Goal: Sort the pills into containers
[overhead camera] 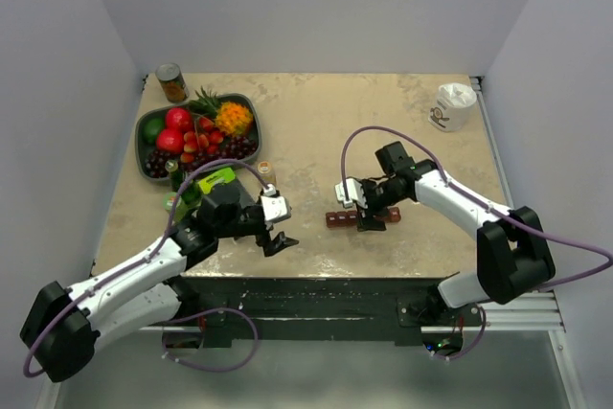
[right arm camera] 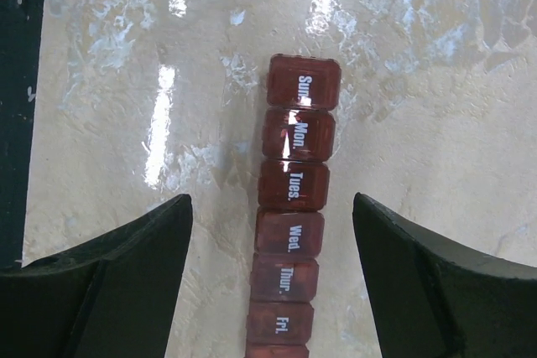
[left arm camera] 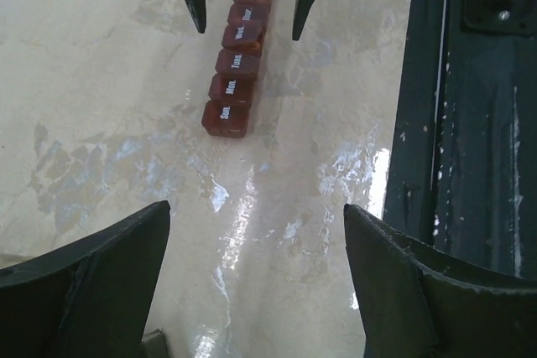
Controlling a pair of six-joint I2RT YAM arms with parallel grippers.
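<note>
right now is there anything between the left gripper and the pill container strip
Nothing. In the left wrist view only bare tabletop lies between the left gripper and the pill container strip; the top view agrees.

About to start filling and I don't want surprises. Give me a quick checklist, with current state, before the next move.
1. Right fingers open, straddling the containers: ok.
2. Left fingers open, holding nothing: ok.
3. Containers flat on the table, inboard of its front edge: ok.
4. Lids open for filling: not ok, those in view look shut.
5. Pill bottle in hand: not ok; what looks like it stands by the fruit bowl, unheld.
</note>
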